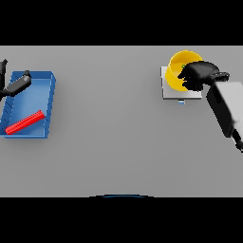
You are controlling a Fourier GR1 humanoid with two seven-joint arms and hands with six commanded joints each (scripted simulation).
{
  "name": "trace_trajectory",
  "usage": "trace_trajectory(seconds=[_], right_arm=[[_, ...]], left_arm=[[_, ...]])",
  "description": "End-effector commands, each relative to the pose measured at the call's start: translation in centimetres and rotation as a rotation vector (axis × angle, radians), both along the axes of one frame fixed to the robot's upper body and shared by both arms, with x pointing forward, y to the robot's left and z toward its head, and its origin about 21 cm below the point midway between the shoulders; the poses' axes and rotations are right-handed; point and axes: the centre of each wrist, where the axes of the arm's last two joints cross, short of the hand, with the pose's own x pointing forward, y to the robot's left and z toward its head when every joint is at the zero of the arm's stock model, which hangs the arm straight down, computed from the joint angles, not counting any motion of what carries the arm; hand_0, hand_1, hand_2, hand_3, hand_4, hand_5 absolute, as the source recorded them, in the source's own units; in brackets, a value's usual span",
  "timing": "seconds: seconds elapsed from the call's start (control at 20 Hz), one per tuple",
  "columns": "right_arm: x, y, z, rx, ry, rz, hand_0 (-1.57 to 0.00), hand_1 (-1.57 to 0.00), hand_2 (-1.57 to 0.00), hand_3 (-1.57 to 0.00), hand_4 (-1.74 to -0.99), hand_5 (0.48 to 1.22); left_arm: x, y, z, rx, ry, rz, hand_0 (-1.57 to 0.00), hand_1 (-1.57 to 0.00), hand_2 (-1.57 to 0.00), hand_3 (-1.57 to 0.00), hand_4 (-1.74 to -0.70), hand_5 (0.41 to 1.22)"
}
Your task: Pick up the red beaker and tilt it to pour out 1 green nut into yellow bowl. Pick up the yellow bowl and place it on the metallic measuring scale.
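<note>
Seating yellow bowl on metallic measuring scale; right hand fingers clamped on rim. Next: release, withdraw.

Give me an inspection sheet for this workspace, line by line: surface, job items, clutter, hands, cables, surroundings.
Surface: grey table, flat, bare in the middle.
Job's things: yellow bowl sits on the metallic measuring scale at far right; a small green speck shows inside the bowl. Red beaker lies on its side in the blue bin at left.
Clutter: nothing seen.
Hands: right hand is on the bowl's rim, fingers curled over it. Left hand is over the bin's far left corner, holding nothing, fingers straight.
Cables: nothing seen.
Surroundings: nothing seen beyond the table.
</note>
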Motion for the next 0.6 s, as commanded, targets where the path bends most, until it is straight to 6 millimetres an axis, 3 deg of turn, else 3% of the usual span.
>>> trace_trajectory(seconds=[0.0,0.1,0.2,0.35,0.55], right_arm=[[0.13,0.01,0.24,0.001,0.008,-0.006,-1.52,-1.35,-1.35,-0.91,-1.596,1.134],[0.21,-0.68,0.25,0.008,0.023,-0.018,-0.98,-0.87,-0.95,-0.76,-1.504,0.983],[0.2,-0.64,-0.13,0.001,0.04,-0.021,-0.62,-0.55,-0.69,-0.67,-1.444,0.887],[0.42,-0.55,-0.29,0.001,0.05,-0.012,-0.32,-0.28,-0.45,-0.57,-1.397,0.799],[0.58,-0.6,-0.34,-0.017,0.065,0.033,-0.13,-0.12,-0.24,-0.44,-1.346,0.746]], left_arm=[[-0.17,0.06,-0.21,-0.002,0.007,-0.005,0.0,0.0,0.0,0.0,-0.81,0.745],[0.2,0.15,-0.08,-0.008,0.009,0.007,0.0,0.0,0.0,0.0,-0.81,0.744],[0.59,0.1,-0.11,-0.005,0.016,0.008,0.0,0.0,0.0,0.0,-0.81,0.742],[0.62,0.06,-0.39,-0.007,0.016,-0.005,0.0,0.0,0.0,0.0,-0.81,0.739],[0.65,-0.11,-0.16,-0.002,0.008,0.003,0.0,0.0,0.0,0.0,-0.81,0.736]])
